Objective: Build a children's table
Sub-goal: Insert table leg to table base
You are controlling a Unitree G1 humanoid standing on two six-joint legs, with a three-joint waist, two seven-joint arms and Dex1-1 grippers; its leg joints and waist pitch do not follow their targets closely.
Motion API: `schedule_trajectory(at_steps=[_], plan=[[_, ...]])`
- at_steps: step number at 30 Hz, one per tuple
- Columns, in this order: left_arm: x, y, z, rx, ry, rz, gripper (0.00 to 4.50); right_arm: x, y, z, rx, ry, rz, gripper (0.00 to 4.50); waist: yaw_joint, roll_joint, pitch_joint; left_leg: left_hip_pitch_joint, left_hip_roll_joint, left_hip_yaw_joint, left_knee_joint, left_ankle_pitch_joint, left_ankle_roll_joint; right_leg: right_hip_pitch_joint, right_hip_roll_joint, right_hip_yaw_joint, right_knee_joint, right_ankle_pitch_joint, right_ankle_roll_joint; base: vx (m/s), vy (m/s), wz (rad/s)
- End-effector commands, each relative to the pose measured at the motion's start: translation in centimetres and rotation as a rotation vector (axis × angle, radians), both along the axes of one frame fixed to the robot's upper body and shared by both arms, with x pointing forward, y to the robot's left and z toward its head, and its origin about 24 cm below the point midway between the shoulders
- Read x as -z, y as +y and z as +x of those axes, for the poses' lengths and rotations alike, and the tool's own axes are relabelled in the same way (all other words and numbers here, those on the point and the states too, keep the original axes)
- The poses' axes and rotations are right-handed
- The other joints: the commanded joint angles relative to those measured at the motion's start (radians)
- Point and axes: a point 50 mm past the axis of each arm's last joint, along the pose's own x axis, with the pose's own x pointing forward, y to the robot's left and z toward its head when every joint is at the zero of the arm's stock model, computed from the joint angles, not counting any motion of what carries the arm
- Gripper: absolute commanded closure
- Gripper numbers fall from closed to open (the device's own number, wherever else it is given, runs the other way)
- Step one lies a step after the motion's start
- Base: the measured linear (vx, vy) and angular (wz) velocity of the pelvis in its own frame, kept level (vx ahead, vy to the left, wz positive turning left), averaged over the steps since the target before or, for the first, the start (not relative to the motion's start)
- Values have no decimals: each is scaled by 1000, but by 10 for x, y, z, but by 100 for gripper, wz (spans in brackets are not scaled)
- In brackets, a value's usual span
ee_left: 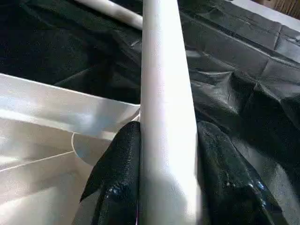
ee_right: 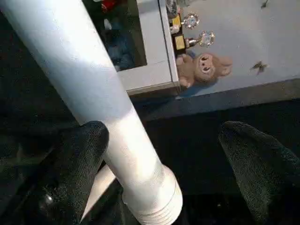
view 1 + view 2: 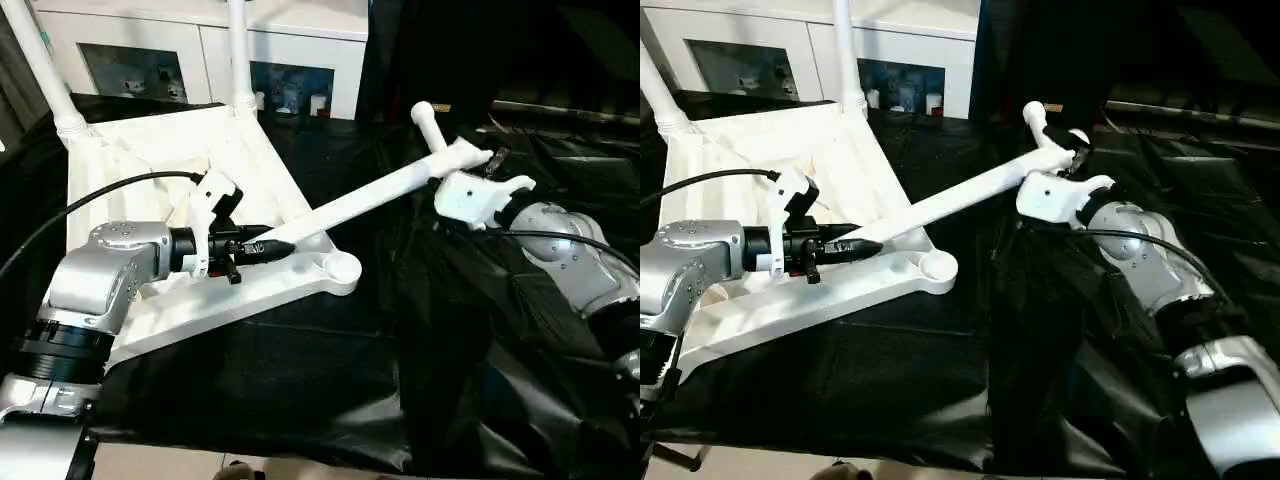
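the left gripper [image 3: 262, 250] is clenched on the narrow end of a long white tapered plastic leg [image 3: 370, 196]; the right gripper [image 3: 1072, 150] stands released around its ribbed thick end, one finger [image 2: 77, 159] touching. two legs already stand in the far sockets of the upturned white ribbed plastic tabletop [image 3: 150, 150], so this looks like seating the third. next, the thick end must swing to the near right round socket [image 3: 341, 267]. black sheeting [image 3: 470, 330] on the right gives room; the white glass-door cabinet [image 3: 200, 50] bounds the far side.

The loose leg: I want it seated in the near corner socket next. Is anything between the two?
Nothing visible blocks it. The loose leg is clamped by the left gripper, slanting just above the open near corner socket, which looks empty.
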Motion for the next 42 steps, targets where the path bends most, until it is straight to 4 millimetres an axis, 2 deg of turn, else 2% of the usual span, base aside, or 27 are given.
schedule_trajectory(at_steps=[1, 5, 6, 8, 13, 20, 26, 31, 32, 33, 34, 37, 41, 42], plan=[[-14, -8, -1, 77, -55, -31, 307, 1, -4, 0, 5, -3, -22, 24, -2, 1, -73, 23, 48, -22, -52, -107, 40, 58, -75, 56, -57, -8, -218, 0, 0, 0], [-14, -3, 3, 46, -64, -13, 307, 0, -6, 0, 9, -26, -28, 24, -2, 1, -73, 22, 48, -22, -52, -106, 41, 59, -73, 56, -55, 0, -219, 0, 0, 0], [-15, -2, 2, 52, -62, -15, 307, 0, -7, 1, 14, -29, -31, 24, -2, 5, -73, 23, 48, -23, -52, -108, 39, 58, -74, 56, -55, -2, -219, 0, 0, 0], [-15, -3, 1, 67, -56, -22, 307, -1, -9, 1, 23, -34, -34, 24, -3, 5, -73, 23, 47, -22, -52, -118, 35, 58, -73, 56, -57, -13, -218, 0, 0, 0], [-15, -2, 1, 61, -59, -20, 307, 0, -10, 2, 11, -41, -56, 24, -2, 1, -74, 22, 46, -22, -50, -115, 37, 59, -73, 56, -55, -1, -221, 0, 0, 0], [-16, 2, 5, 18, -76, -16, 307, 1, -10, 0, -13, -46, -58, 24, -3, 1, -74, 23, 47, -21, -50, -117, 41, 58, -73, 56, -55, 0, -219, 0, 0, 0], [-17, -4, -7, 134, -30, -54, 307, 7, -13, 3, 22, -18, -89, 24, -4, 2, -72, 23, 47, -22, -49, -136, 31, 56, -74, 56, -55, -34, -222, 0, 0, 0], [-18, -3, -11, 155, -13, -67, 307, 10, -16, 4, 29, 8, -104, 24, -6, 2, -68, 24, 47, -22, -50, -180, 12, 52, -73, 57, -62, -107, -204, 0, 0, 0], [-18, -3, -11, 154, -13, -67, 307, 10, -16, 4, 29, 9, -104, 42, -6, 2, -68, 24, 47, -22, -50, -180, 12, 52, -73, 57, -62, -107, -204, 0, 0, 0], [-18, -2, -10, 144, -20, -65, 307, 12, -17, 4, 30, 19, -102, 42, -8, -5, -67, 24, 47, -21, -50, -188, 8, 52, -71, 57, -64, -119, -197, 0, 0, 0], [-18, -2, -9, 139, -23, -64, 307, 12, -17, 4, 29, 23, -98, 52, -6, -2, -67, 24, 46, -22, -49, -189, 6, 52, -73, 58, -64, -130, -193, 0, 0, 0], [-18, 0, -7, 112, -33, -58, 307, 15, -17, 3, 20, 44, -82, 78, -7, -1, -67, 24, 46, -22, -49, -198, 4, 49, -72, 57, -65, -146, -189, 0, 0, 0], [-18, 1, -5, 91, -40, -55, 307, 17, -16, 3, 13, 56, -74, 111, -7, -2, -68, 22, 46, -23, -48, -184, 9, 51, -71, 58, -62, -123, -190, 0, 0, 0], [-18, 2, -4, 85, -45, -52, 307, 18, -16, 3, 13, 59, -72, 132, -7, -1, -69, 21, 46, -23, -48, -181, 10, 51, -71, 58, -61, -117, -191, 0, 0, 0]])
